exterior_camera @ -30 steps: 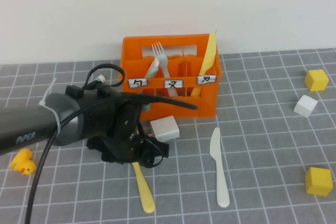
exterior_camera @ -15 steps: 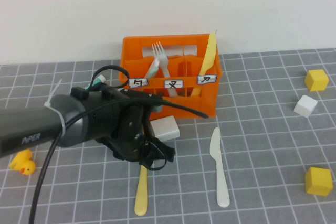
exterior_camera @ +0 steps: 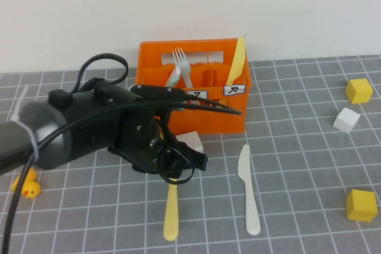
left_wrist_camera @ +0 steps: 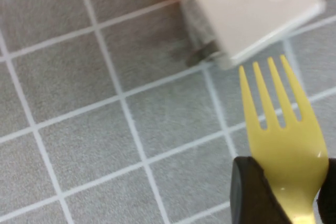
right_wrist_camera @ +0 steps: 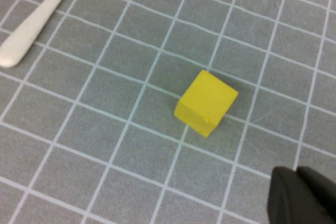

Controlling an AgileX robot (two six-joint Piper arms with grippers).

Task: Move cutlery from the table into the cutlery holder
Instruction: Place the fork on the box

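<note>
High view first: the left gripper (exterior_camera: 172, 168) sits low in front of the orange cutlery holder (exterior_camera: 235, 117), clamped on the pale yellow fork (exterior_camera: 171, 215), whose handle sticks out below it toward the near edge. From the left wrist view the fork's tines (left_wrist_camera: 273, 95) point at a white block (left_wrist_camera: 252, 11) just beyond them, the dark fingers (left_wrist_camera: 254, 192) pinching the fork's neck. The white knife (exterior_camera: 249, 190) lies flat on the grey grid mat (exterior_camera: 297, 147), to the right of the fork and apart from it. Over on the right, the right gripper (right_wrist_camera: 302, 195) hangs with its fingers pressed together near a yellow cube (right_wrist_camera: 206, 103).
</note>
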